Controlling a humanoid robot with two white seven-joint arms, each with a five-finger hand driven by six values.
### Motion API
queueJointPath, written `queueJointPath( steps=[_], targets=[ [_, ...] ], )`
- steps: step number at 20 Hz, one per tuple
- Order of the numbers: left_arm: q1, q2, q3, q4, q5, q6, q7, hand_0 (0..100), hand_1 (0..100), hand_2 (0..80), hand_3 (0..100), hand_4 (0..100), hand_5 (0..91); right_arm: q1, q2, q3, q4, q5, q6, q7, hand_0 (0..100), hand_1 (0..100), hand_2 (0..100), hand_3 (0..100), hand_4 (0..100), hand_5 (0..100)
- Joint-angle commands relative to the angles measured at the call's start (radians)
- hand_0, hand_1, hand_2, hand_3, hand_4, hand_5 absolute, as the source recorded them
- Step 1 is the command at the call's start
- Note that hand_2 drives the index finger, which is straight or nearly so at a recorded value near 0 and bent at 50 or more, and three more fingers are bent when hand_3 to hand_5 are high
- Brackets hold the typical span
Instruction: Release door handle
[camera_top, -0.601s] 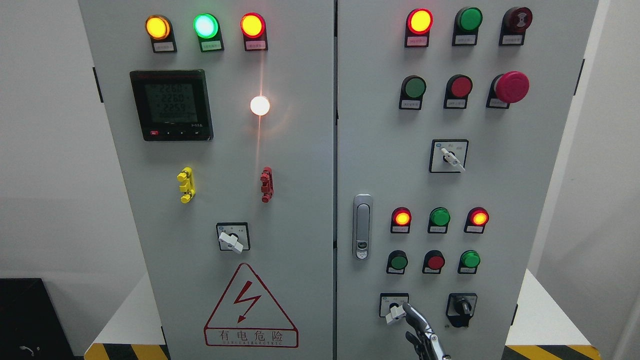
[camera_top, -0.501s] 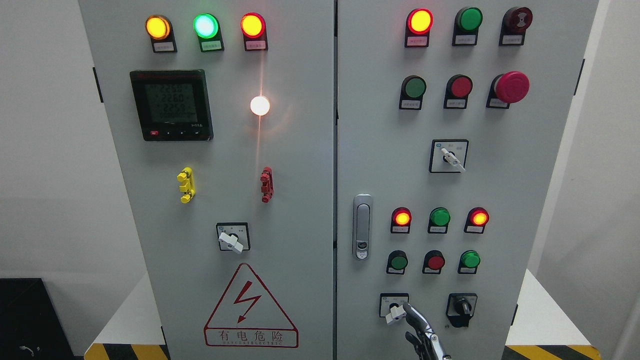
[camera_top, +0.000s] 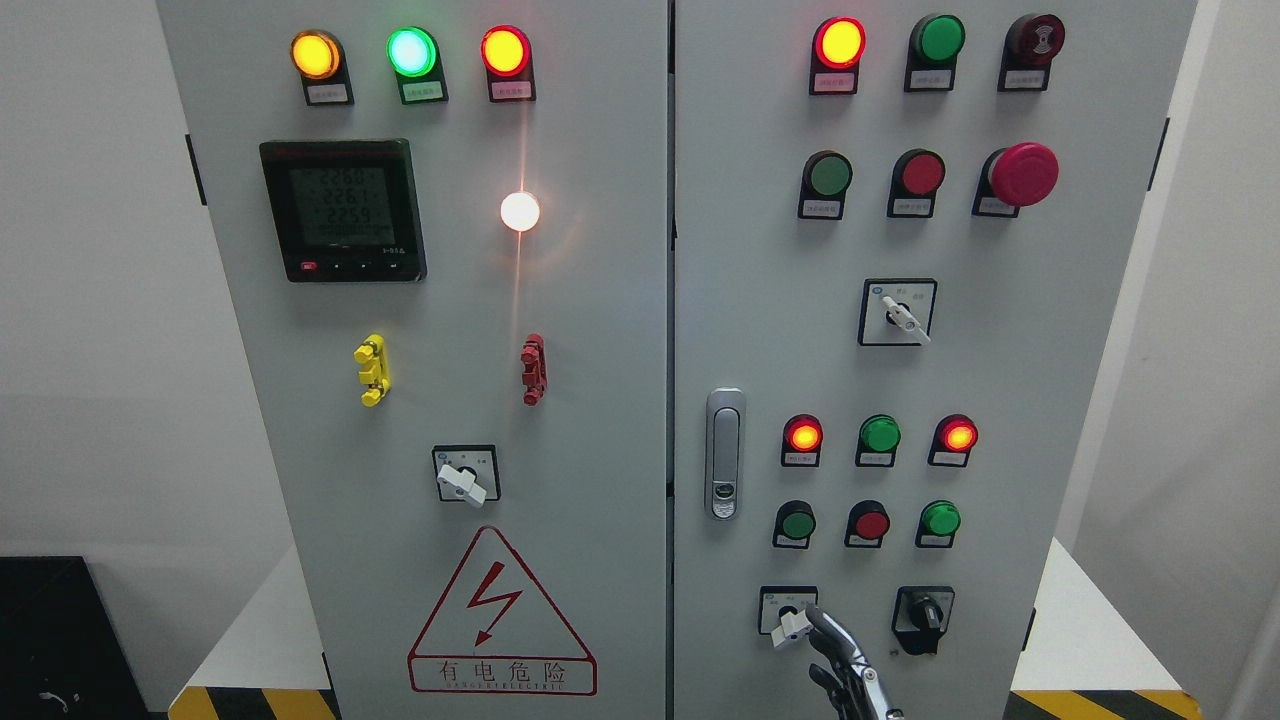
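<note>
The silver door handle (camera_top: 724, 453) sits upright and flush on the left edge of the cabinet's right door (camera_top: 1000, 400), with nothing touching it. My right hand (camera_top: 838, 660) rises from the bottom edge, well below and to the right of the handle. Its metal fingers (camera_top: 822, 622) are stretched upward and hold nothing. The topmost fingertip is beside the white knob of a rotary switch (camera_top: 790, 626); I cannot tell whether they touch. Both doors look closed. The left arm is out of view.
The right door carries lit and unlit push buttons, a red mushroom stop button (camera_top: 1022, 174), and a black rotary switch (camera_top: 924, 612). The left door (camera_top: 450, 400) holds a meter (camera_top: 343, 210), indicator lamps and a warning triangle (camera_top: 500, 620). White platform edges flank the cabinet.
</note>
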Motion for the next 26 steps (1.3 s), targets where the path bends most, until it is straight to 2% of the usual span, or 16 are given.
queueJointPath(
  steps=[1, 3, 4, 6, 8, 10, 11, 15, 18, 26],
  targets=[
    [0.0, 0.0, 0.0, 0.0, 0.0, 0.0, -0.001, 12, 56, 0.0, 0, 0, 0.0, -0.002, -0.003, 0.001, -0.009, 0.002, 0.002, 0.001, 45, 25, 0, 16, 27, 30],
    [0.0, 0.0, 0.0, 0.0, 0.0, 0.0, -0.001, 12, 56, 0.0, 0, 0, 0.0, -0.004, -0.003, 0.001, -0.015, 0.002, 0.04, 0.001, 45, 25, 0, 27, 43, 46],
    [0.0, 0.0, 0.0, 0.0, 0.0, 0.0, -0.001, 12, 56, 0.0, 0, 0, 0.0, -0.005, -0.003, 0.0, -0.027, 0.003, 0.061, 0.0, 45, 24, 0, 37, 51, 55],
    [0.0, 0.0, 0.0, 0.0, 0.0, 0.0, -0.001, 12, 56, 0.0, 0, 0, 0.0, -0.019, -0.001, 0.001, -0.027, 0.015, 0.068, -0.002, 45, 25, 0, 64, 70, 77],
    [0.0, 0.0, 0.0, 0.0, 0.0, 0.0, -0.001, 12, 56, 0.0, 0, 0, 0.0, -0.033, 0.003, 0.0, -0.027, 0.038, 0.068, -0.007, 45, 27, 0, 73, 80, 87],
    [0.0, 0.0, 0.0, 0.0, 0.0, 0.0, -0.001, 12, 56, 0.0, 0, 0, 0.0, -0.039, 0.003, -0.004, -0.027, 0.112, 0.066, -0.007, 46, 30, 0, 77, 83, 92],
    [0.0, 0.0, 0.0, 0.0, 0.0, 0.0, -0.001, 12, 56, 0.0, 0, 0, 0.0, -0.042, 0.003, -0.005, -0.027, 0.153, 0.065, -0.007, 46, 33, 0, 80, 87, 98],
    [0.0, 0.0, 0.0, 0.0, 0.0, 0.0, -0.001, 12, 56, 0.0, 0, 0, 0.0, -0.076, 0.009, -0.007, -0.027, 0.288, 0.065, -0.008, 43, 40, 0, 93, 100, 100],
    [0.0, 0.0, 0.0, 0.0, 0.0, 0.0, -0.001, 12, 56, 0.0, 0, 0, 0.0, -0.091, 0.011, -0.007, -0.027, 0.382, 0.063, -0.01, 42, 42, 0, 97, 100, 100],
    [0.0, 0.0, 0.0, 0.0, 0.0, 0.0, -0.001, 12, 56, 0.0, 0, 0, 0.0, -0.122, 0.017, 0.001, -0.022, 0.61, 0.069, -0.007, 42, 41, 0, 99, 100, 100]
  ],
)
